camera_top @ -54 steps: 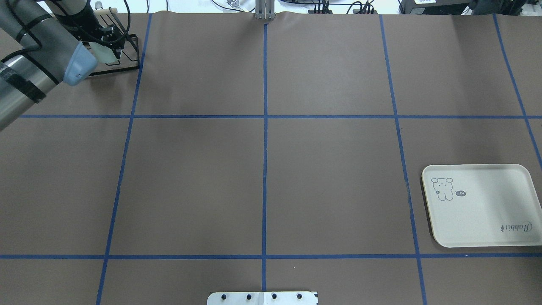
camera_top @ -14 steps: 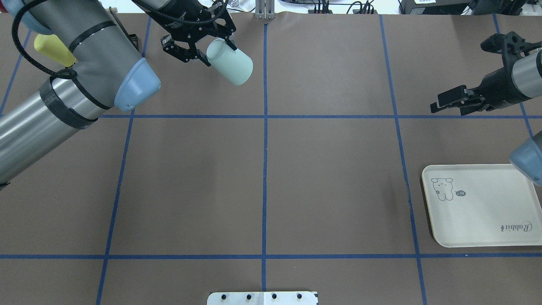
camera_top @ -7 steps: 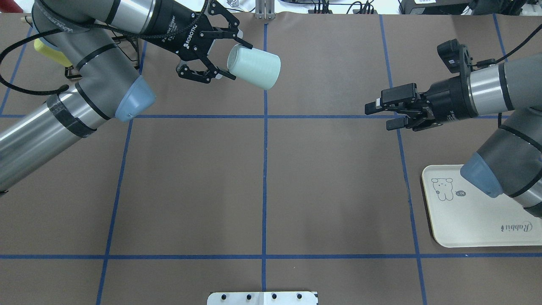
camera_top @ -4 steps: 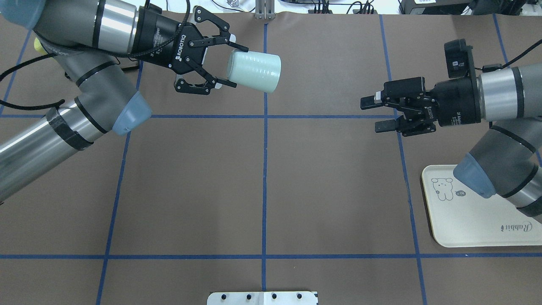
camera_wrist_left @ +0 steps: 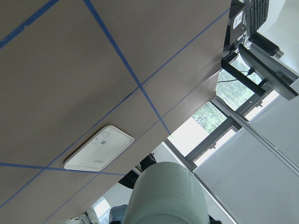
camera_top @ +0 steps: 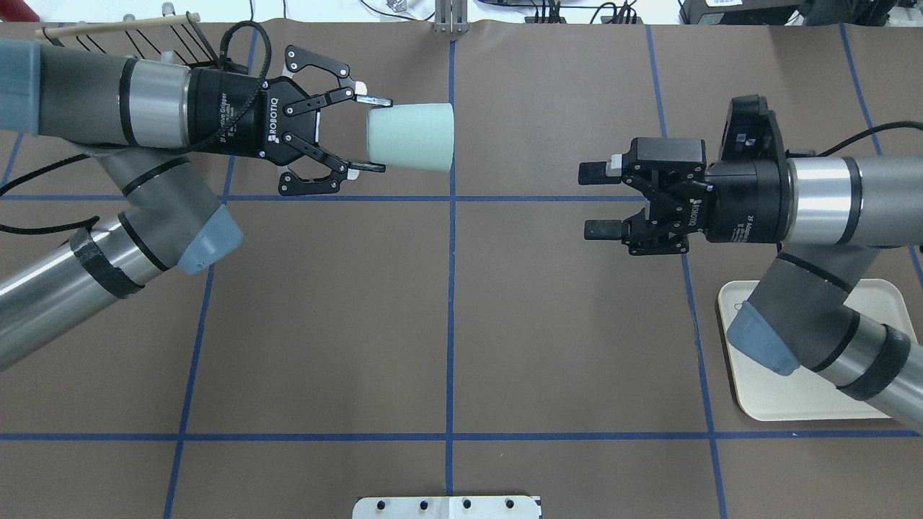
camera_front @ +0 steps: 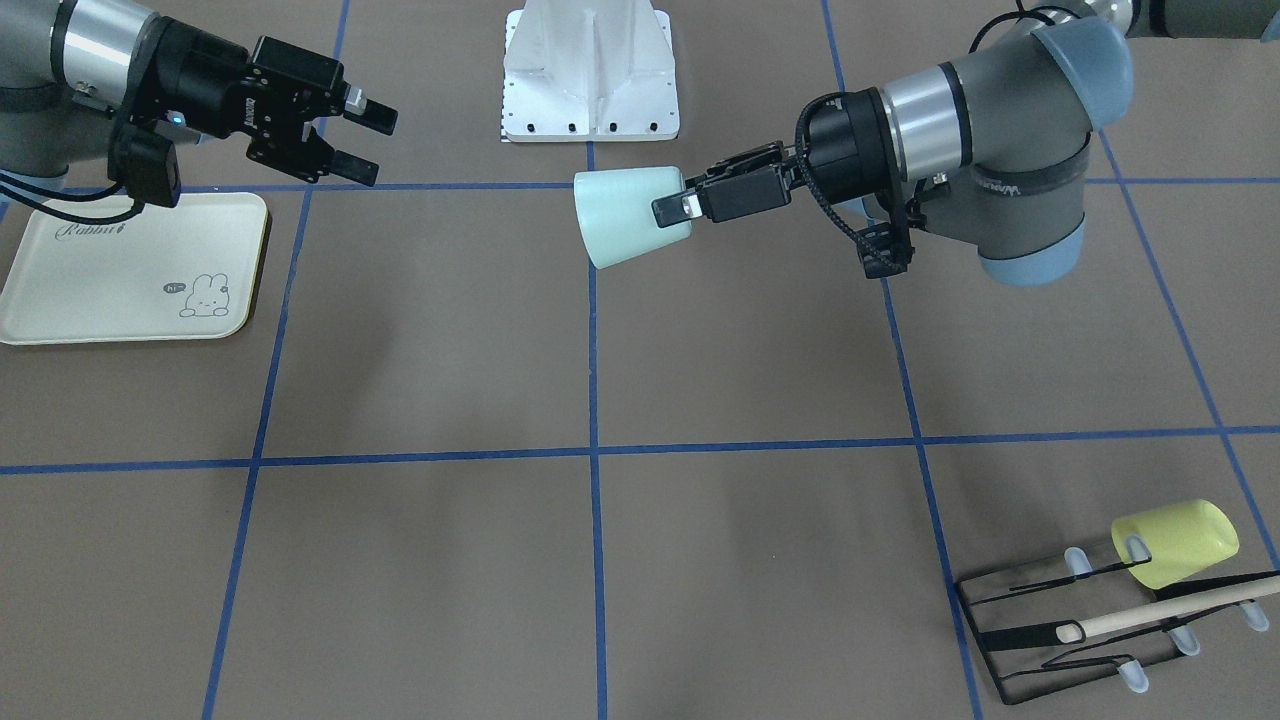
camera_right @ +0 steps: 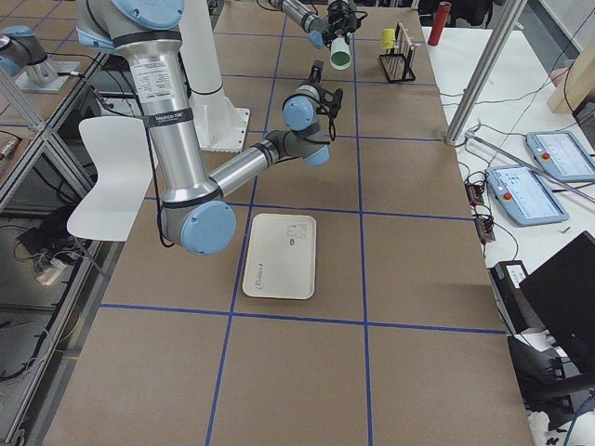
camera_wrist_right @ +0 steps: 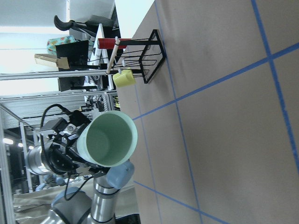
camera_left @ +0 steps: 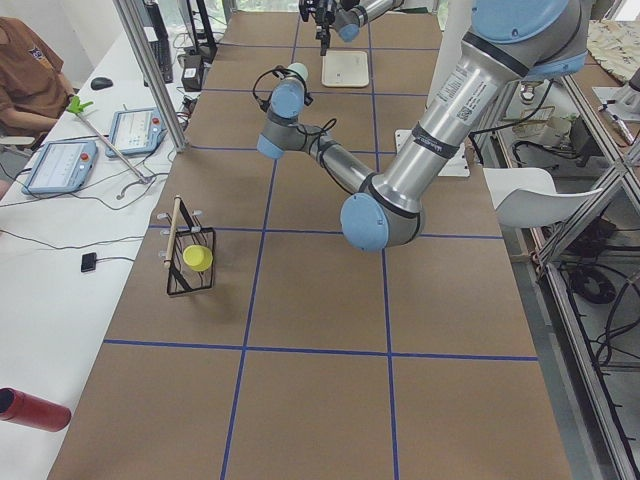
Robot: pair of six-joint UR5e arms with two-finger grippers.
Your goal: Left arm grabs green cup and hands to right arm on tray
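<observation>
The green cup [camera_top: 411,137] hangs level above the table's far middle, its open mouth turned to the right arm. My left gripper [camera_top: 371,135] is shut on its base end. In the front view the cup [camera_front: 625,215] sticks out from the left gripper [camera_front: 685,205]. It also shows in the left wrist view [camera_wrist_left: 163,196] and, mouth on, in the right wrist view [camera_wrist_right: 110,140]. My right gripper [camera_top: 597,200] is open and empty, facing the cup across a gap; it also shows in the front view [camera_front: 368,145]. The tray [camera_top: 793,404] lies empty at the near right, partly under the right arm.
A black wire rack [camera_front: 1080,620] with a wooden stick holds a pale yellow cup [camera_front: 1180,540] at the far left of the table. A white mount plate [camera_top: 447,507] sits at the near edge. Blue tape lines cross the brown table cover.
The left arm took the green cup from the rack, carried it toward the middle and turned it level. The right arm came in and moved its open gripper left toward the cup.
</observation>
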